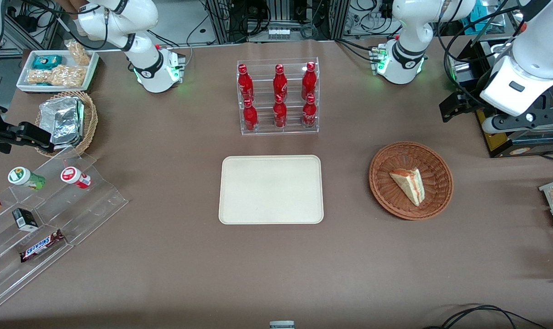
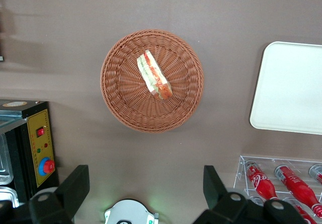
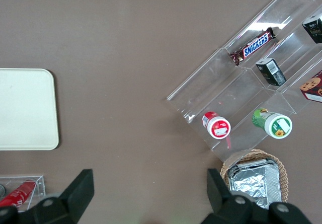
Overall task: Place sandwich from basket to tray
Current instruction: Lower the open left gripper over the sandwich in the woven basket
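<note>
The sandwich [image 1: 408, 185] [image 2: 154, 75], a pale wedge with red and green layers, lies in the round reddish-brown wicker basket [image 1: 380, 183] [image 2: 121, 103] toward the working arm's end of the table. The cream tray [image 1: 271, 189] [image 2: 292, 88] sits bare at the table's middle, beside the basket. My gripper [image 2: 146, 189] [image 1: 458, 106] hangs high above the table, farther from the front camera than the basket. It is open wide and holds nothing; its black fingers [image 2: 75, 186] stand well apart, with bare tablecloth between them.
A clear rack of red bottles [image 1: 278, 98] [image 2: 282, 181] stands just past the tray. A black box with a yellow panel [image 2: 37, 146] sits by the arm's base [image 1: 400, 64]. A stepped acrylic shelf [image 1: 43, 205], a foil-pack basket [image 1: 68, 121] and a snack tray [image 1: 57, 68] lie toward the parked arm's end.
</note>
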